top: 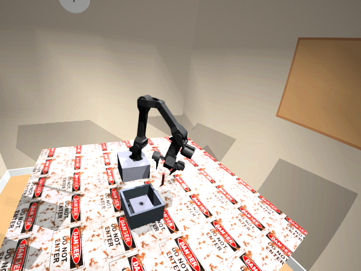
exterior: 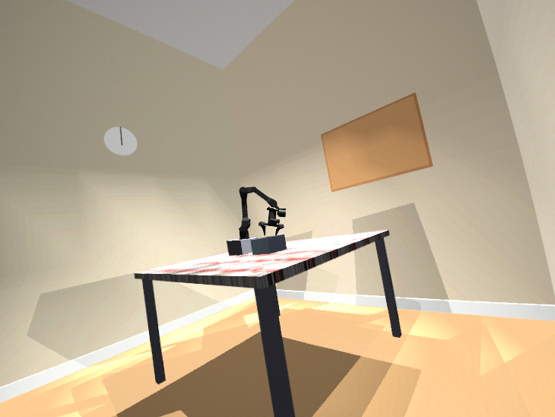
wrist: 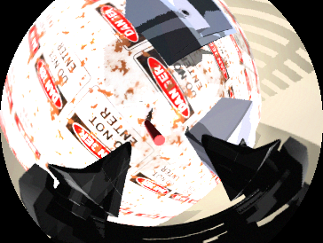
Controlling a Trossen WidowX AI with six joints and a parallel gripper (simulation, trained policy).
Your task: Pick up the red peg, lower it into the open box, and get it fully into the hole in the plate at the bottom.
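Near the table's middle, well in from its corners, the red peg (top: 162,179) (wrist: 153,132) stands upright below the gripper's (top: 168,168) (exterior: 271,233) (wrist: 166,166) widely parted, unloaded jaws, outside the open box (top: 145,217) (exterior: 268,245) (wrist: 177,42).

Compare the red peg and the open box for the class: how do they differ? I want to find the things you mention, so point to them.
The red peg (top: 163,179) (wrist: 153,131) is slender; the open box (top: 146,217) (exterior: 268,245) (wrist: 165,43) is broad and squarish. The peg is red, the box dark blue-grey. The peg is solid-looking, the box hollow. Both stand on the table.

A plain room of no certain kind is surrounding the counter (top: 96,250) (exterior: 201,278) (wrist: 89,66), with a wall clock (top: 75,6) (exterior: 128,145) and an orange board (top: 326,87) (exterior: 378,143) hanging above it and a wood-coloured floor (top: 13,195) (exterior: 448,358) lying below it.
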